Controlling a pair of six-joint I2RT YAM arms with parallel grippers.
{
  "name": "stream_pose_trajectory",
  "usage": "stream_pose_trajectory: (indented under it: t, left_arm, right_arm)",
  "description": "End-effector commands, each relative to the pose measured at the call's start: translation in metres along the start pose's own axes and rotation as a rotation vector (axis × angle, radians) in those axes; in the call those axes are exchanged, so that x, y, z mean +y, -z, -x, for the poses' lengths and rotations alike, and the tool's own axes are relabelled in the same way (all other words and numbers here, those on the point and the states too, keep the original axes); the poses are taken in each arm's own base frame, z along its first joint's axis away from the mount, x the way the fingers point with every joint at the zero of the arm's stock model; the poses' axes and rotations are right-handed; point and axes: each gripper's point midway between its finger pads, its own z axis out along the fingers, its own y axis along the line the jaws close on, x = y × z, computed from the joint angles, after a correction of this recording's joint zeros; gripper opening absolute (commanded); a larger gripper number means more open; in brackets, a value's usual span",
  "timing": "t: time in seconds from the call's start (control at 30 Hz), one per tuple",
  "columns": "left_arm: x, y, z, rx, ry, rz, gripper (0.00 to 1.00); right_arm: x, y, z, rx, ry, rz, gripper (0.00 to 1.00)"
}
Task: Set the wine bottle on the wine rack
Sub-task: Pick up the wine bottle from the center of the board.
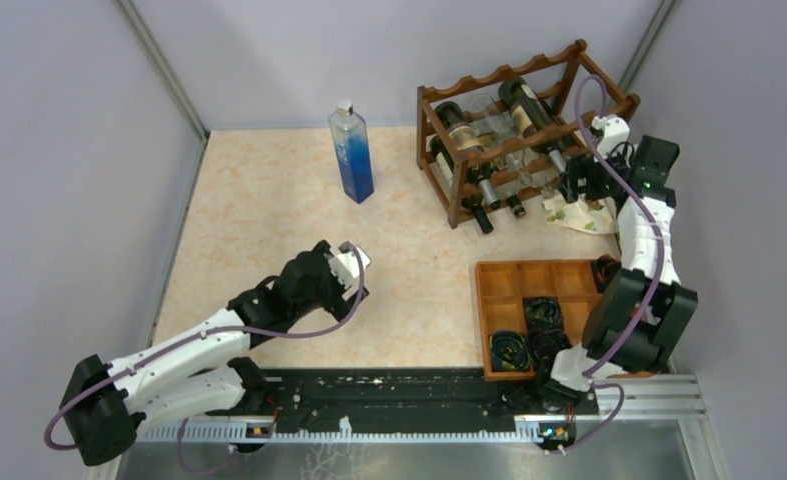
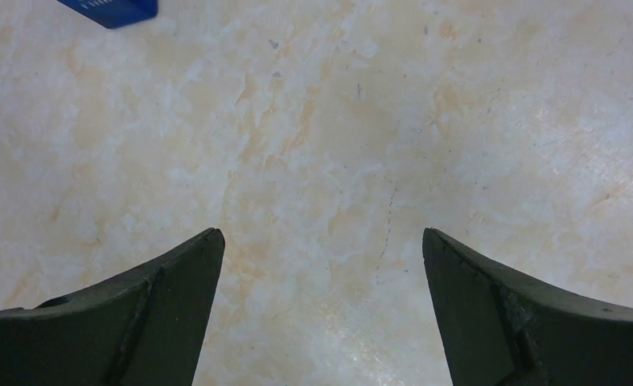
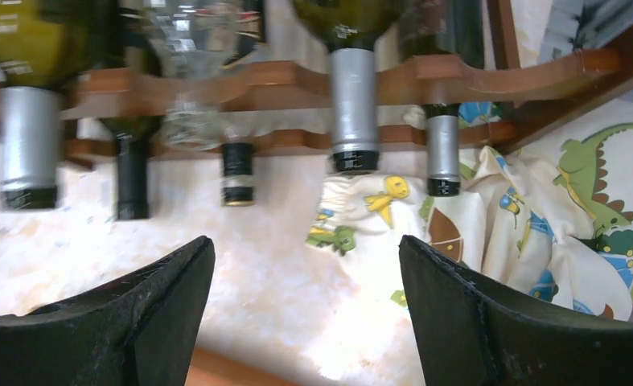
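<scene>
The wine rack [image 1: 509, 72], dark reddish-brown with wavy rails, stands at the back right and holds several wine bottles lying on their sides. In the right wrist view its rails [image 3: 289, 80] cross the top of the frame. A green wine bottle with a silver-foil neck [image 3: 353, 104] rests in the rack straight ahead of my right gripper [image 3: 306, 240]. That gripper [image 1: 575, 185] hangs just off the rack's right front, open, with nothing between its fingers. My left gripper [image 1: 354, 265] is mid-table, wide open over bare marble [image 2: 322, 235].
A tall clear bottle of blue liquid [image 1: 352, 155] stands left of the rack, and its base shows in the left wrist view [image 2: 112, 10]. A dinosaur-print cloth [image 1: 584, 215] [image 3: 538, 209] lies by the rack's right foot. A wooden compartment tray [image 1: 504, 282] holds cables. Walls close three sides.
</scene>
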Motion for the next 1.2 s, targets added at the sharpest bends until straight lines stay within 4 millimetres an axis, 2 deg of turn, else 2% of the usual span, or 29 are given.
stream_pose_trajectory:
  t: [0.0,0.1,0.17,0.2,0.33,0.43,0.53,0.67,0.73,0.8,0.9,1.03,1.17]
  left_arm:
    - [0.012,0.020,0.052,-0.172,0.098,0.016,0.99]
    - [0.015,0.040,0.090,-0.343,0.199,-0.001,0.99]
    - [0.019,0.052,0.111,-0.445,0.279,-0.027,0.99]
    - [0.021,0.057,0.121,-0.489,0.323,-0.043,0.99]
    - [0.037,0.068,0.142,-0.632,0.492,-0.054,0.99]
    - [0.055,0.066,0.137,-0.738,0.588,-0.016,0.99]
    - [0.082,0.059,0.124,-0.835,0.662,0.023,0.98]
    - [0.114,0.050,0.117,-0.949,0.706,0.028,0.98]
    - [0.124,0.038,0.123,-0.966,0.655,0.013,0.98]
    - [0.132,0.015,0.130,-0.935,0.596,-0.020,0.98]
    - [0.144,-0.028,0.130,-0.853,0.531,-0.048,0.98]
    - [0.156,-0.067,0.126,-0.826,0.288,-0.016,0.98]
    - [0.178,-0.098,0.117,-0.785,0.266,-0.003,0.98]
  right_arm:
    - [0.049,0.045,0.019,-0.069,0.085,0.118,0.83]
    - [0.087,0.064,0.020,-0.126,0.092,0.240,0.84]
    - [0.113,0.074,0.020,-0.186,0.072,0.336,0.88]
    - [0.128,0.077,0.014,-0.209,0.049,0.395,0.91]
    - [0.166,0.084,0.004,-0.305,-0.001,0.562,0.98]
    - [0.177,0.081,-0.015,-0.293,-0.015,0.603,0.98]
    - [0.171,0.074,-0.028,-0.252,-0.027,0.550,0.98]
    - [0.169,0.070,-0.036,-0.225,-0.056,0.528,0.98]
    - [0.170,0.071,-0.034,-0.228,-0.062,0.532,0.98]
    - [0.171,0.071,-0.033,-0.226,-0.057,0.533,0.98]
    - [0.172,0.073,-0.031,-0.226,-0.049,0.531,0.98]
    - [0.173,0.076,-0.028,-0.232,-0.043,0.534,0.98]
    - [0.174,0.077,-0.028,-0.236,-0.038,0.537,0.98]
